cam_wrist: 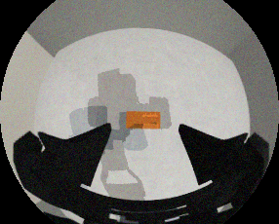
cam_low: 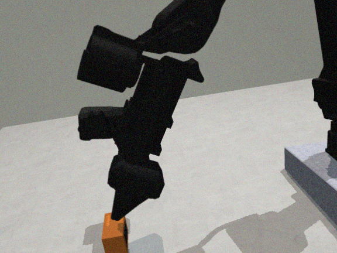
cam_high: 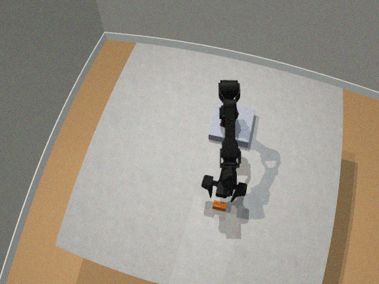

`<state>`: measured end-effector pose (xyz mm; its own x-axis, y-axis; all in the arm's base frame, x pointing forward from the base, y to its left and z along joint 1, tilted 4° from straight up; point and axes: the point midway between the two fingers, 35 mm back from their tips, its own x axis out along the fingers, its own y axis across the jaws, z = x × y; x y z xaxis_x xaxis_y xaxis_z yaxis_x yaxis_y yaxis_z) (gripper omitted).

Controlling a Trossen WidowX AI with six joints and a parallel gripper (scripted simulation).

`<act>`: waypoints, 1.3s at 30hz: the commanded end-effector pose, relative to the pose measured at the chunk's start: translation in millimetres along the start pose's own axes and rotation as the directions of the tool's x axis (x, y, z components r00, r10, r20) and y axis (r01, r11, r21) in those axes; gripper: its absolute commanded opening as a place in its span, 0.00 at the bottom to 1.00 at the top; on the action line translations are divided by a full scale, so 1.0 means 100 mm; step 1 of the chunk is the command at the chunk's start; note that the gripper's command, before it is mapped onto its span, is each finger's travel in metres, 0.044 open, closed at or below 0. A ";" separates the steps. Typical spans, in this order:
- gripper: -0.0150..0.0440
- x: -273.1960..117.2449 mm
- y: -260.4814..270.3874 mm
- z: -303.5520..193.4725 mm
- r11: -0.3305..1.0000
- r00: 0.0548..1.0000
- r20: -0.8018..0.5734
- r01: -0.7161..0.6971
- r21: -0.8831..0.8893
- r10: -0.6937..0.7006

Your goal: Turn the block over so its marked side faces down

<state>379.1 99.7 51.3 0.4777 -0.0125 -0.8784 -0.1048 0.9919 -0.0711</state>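
The orange block (cam_high: 220,205) (cam_low: 113,229) (cam_wrist: 142,117) rests on the table, its long side running across between the fingers in the wrist view. A dark strip shows along its side toward the arm's base in the exterior view; I cannot tell mark from shadow there for sure. My gripper (cam_high: 221,199) (cam_low: 117,218) (cam_wrist: 145,127) is open and empty, pointing steeply down above the block. In the wrist view the fingertips stand wide to the left and right of the block, with gaps on both sides. The block's underside is hidden.
The arm's base stands on a pale blue-grey slab (cam_high: 247,118) (cam_low: 307,170), behind the gripper as seen from the block. The arm's shadows fall on the light grey table (cam_high: 138,144) (cam_low: 58,170) around the block. A wooden floor lies beyond the table's edges.
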 end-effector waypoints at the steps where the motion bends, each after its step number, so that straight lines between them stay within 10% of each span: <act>1: 1.00 0.00 0.02 0.17 1.000 0.994 -0.106 -0.007 0.006 0.008; 15: 1.00 -0.14 0.00 0.39 1.000 0.878 -0.478 -0.009 0.014 0.015; 39: 1.00 0.29 0.00 0.15 1.000 0.876 -0.482 -0.009 0.015 0.015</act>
<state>409.2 101.9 41.6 0.0102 -0.0599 -0.9982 -0.0955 0.9936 -0.0606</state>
